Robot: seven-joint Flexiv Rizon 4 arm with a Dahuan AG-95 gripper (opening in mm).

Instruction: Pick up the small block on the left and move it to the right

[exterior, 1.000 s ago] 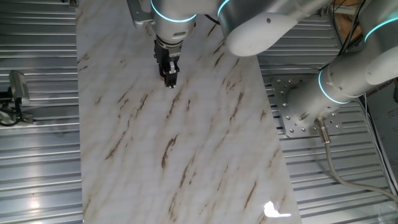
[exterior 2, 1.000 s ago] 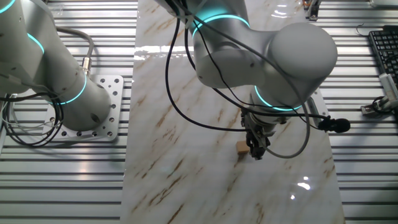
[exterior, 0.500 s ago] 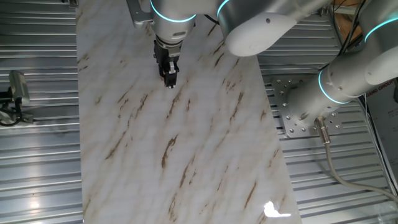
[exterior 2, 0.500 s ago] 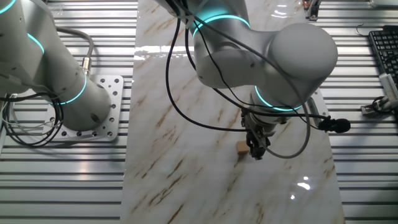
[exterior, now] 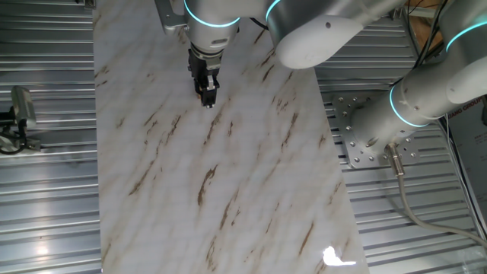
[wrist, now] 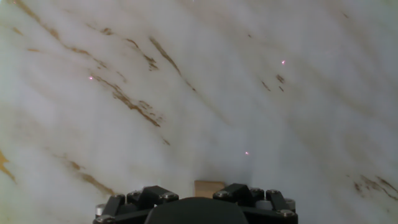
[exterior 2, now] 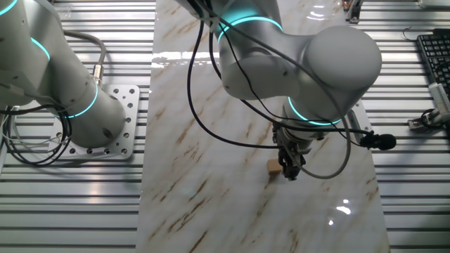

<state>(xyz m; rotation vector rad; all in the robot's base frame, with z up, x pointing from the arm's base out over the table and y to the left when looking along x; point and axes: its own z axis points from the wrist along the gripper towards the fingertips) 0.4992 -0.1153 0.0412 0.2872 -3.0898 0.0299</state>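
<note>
The small block [exterior 2: 272,166] is a tiny light-brown wooden cube resting on the marble tabletop [exterior 2: 211,140]. In the other fixed view it sticks out just left of my gripper [exterior 2: 290,173], whose tips are a little above the table surface. In the hand view the block [wrist: 208,188] sits at the bottom centre between the two dark finger parts. In one fixed view my gripper [exterior: 207,99] points down with the fingers narrow, and the block is hidden behind them.
The marble board [exterior: 228,175] is flanked by ribbed metal surfaces. The arm's base plate [exterior 2: 116,123] is at the left, a keyboard [exterior 2: 434,56] at the far right, and a small device [exterior: 19,114] beside the board.
</note>
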